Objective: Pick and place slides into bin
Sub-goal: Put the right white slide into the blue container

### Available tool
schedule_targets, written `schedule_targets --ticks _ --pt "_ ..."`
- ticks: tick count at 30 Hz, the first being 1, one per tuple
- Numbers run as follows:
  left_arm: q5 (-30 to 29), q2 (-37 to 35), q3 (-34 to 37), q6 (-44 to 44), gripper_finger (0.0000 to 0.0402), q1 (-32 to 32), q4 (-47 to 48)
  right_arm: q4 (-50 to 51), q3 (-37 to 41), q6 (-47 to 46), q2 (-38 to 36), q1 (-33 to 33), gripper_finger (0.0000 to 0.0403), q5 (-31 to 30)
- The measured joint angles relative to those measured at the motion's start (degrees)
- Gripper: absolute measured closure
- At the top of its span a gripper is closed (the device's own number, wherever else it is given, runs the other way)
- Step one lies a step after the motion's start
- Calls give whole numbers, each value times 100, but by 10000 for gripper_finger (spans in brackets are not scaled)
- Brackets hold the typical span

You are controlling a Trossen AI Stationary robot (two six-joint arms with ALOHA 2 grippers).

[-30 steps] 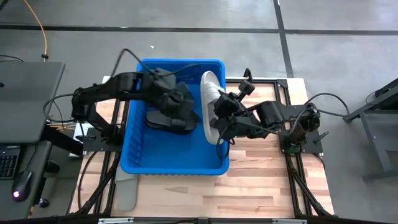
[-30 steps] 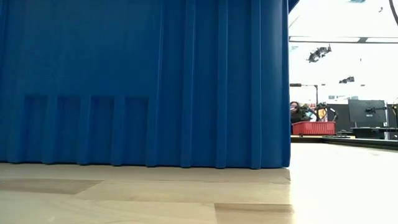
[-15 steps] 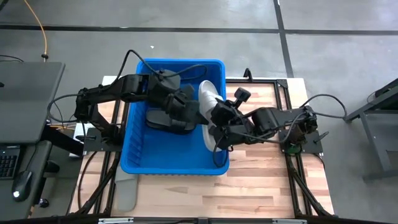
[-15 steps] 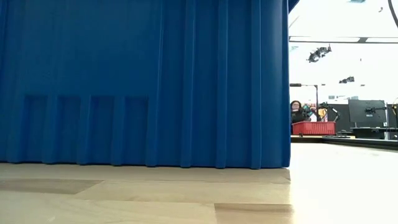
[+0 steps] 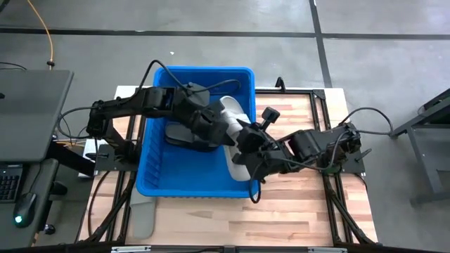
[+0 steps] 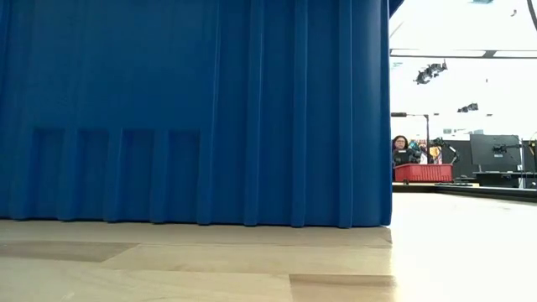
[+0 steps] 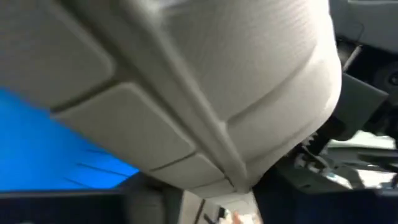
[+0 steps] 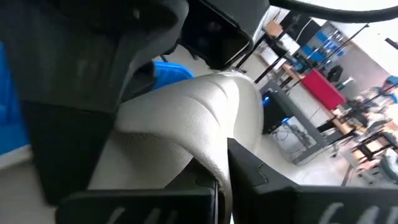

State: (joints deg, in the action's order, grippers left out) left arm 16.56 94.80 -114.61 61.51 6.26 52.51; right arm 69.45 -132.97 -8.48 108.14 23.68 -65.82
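Observation:
The blue bin point(image 5: 197, 191) stands on the left half of the wooden table and fills most of the low view point(image 6: 193, 109). Black slides point(image 5: 184, 133) lie on its floor. A light grey slide point(image 5: 238, 160) hangs tilted over the bin's right part, lengthwise from far to near. My right gripper point(image 5: 245, 143) is shut on it from the right. My left gripper point(image 5: 211, 125) is right beside the slide's left side. The slide's grey surface point(image 7: 205, 81) fills its wrist view, which shows the gripper's dark fingers only blurred along the bottom edge. My right gripper pinches the grey slide at about mid-length, on a curved grey part point(image 8: 208, 158) that runs in between its two dark fingers point(image 8: 252, 177). It comes roughly level from the table's right, across the slide. The slide is lifted clear over the bin, tilted.
Bare wooden table point(image 5: 302, 204) lies to the right of and in front of the bin. A flat grey piece point(image 5: 140, 219) lies at the table's near left corner. Far behind the table a person point(image 6: 401, 149) sits in the room.
My right gripper has carried the grey slide toward the table's near edge and a little left, farther over the bin. The slide has tipped from standing on edge to lying more slanted. My left gripper has moved right, up against the slide.

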Motion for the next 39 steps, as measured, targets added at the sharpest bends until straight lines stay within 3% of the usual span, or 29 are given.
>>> schedule_targets --ticks 4,14,19,21,27,34,39 --pt "-67 11 9 -151 331 11 129 425 -2 -489 -35 -36 394 229" --pt "-295 -3 -4 -714 331 -66 1156 2014 -2 -2198 -227 -30 270 699" --pt "135 -93 -15 -973 332 -103 1342 1846 -4 -2255 -504 -24 200 1222" --pt "461 -148 17 -1033 332 -106 2190 2205 0 -2471 -667 -22 178 1357" --pt "530 -322 17 -1620 332 -514 3504 2036 -8 -3322 -1244 -302 138 2926" --pt "-91 -334 7 -1872 333 -1092 3149 1249 -14 -3076 -1642 -763 144 4492" --pt "-608 -330 5 -2465 333 -1358 2645 372 -8 -2550 -1617 -1125 156 6342"
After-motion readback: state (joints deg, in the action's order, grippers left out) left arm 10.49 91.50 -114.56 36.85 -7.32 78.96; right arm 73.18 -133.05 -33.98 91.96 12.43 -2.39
